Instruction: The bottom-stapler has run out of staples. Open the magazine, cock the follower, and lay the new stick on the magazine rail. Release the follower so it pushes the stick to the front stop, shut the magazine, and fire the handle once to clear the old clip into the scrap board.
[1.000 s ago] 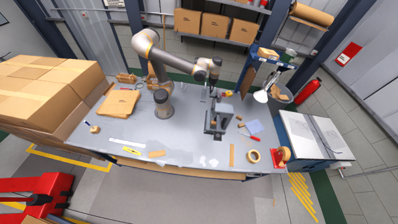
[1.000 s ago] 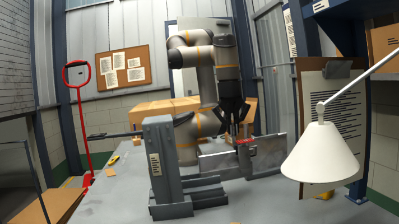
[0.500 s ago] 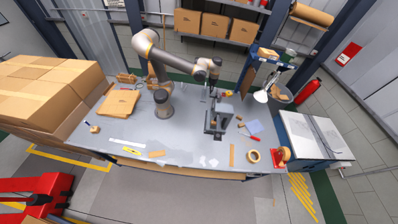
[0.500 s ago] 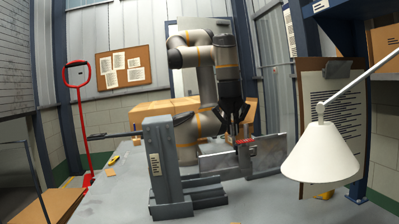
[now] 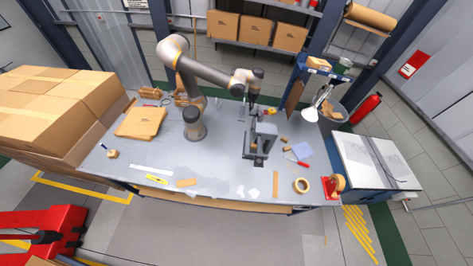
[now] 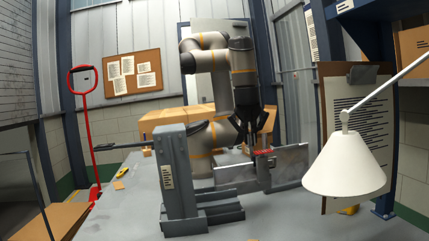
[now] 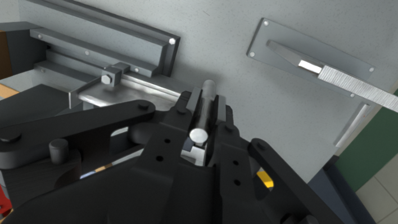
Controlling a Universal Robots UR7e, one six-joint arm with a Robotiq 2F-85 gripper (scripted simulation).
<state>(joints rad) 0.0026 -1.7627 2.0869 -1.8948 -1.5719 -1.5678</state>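
The grey bottom-stapler [image 5: 258, 139] [image 6: 180, 177] stands mid-bench, its shiny magazine [image 6: 238, 176] [image 7: 126, 90] reaching out toward the far edge. An upright steel pin [image 7: 203, 112] [image 6: 249, 141] at the magazine's outer end sits clamped in my gripper [image 7: 203, 118] [image 6: 249, 137] [image 5: 251, 106], which points straight down over it. A red tab [image 6: 263, 151] shows just beside the pin. The new staple stick [image 7: 357, 87] lies on a grey holder plate [image 7: 309, 56] [image 5: 241, 113] to the side. The stapler's long handle [image 6: 123, 146] sticks out level on the other side.
A waste bin [image 5: 332, 113] stands off the bench's far corner, beside a white lamp [image 5: 309, 113] [image 6: 345, 165] and a clipboard [image 6: 358, 120]. Flat cardboard [image 5: 141, 122], tape rolls [image 5: 301, 185], a red marker [image 5: 296, 161] and a blue cloth [image 5: 302, 150] lie scattered on the bench.
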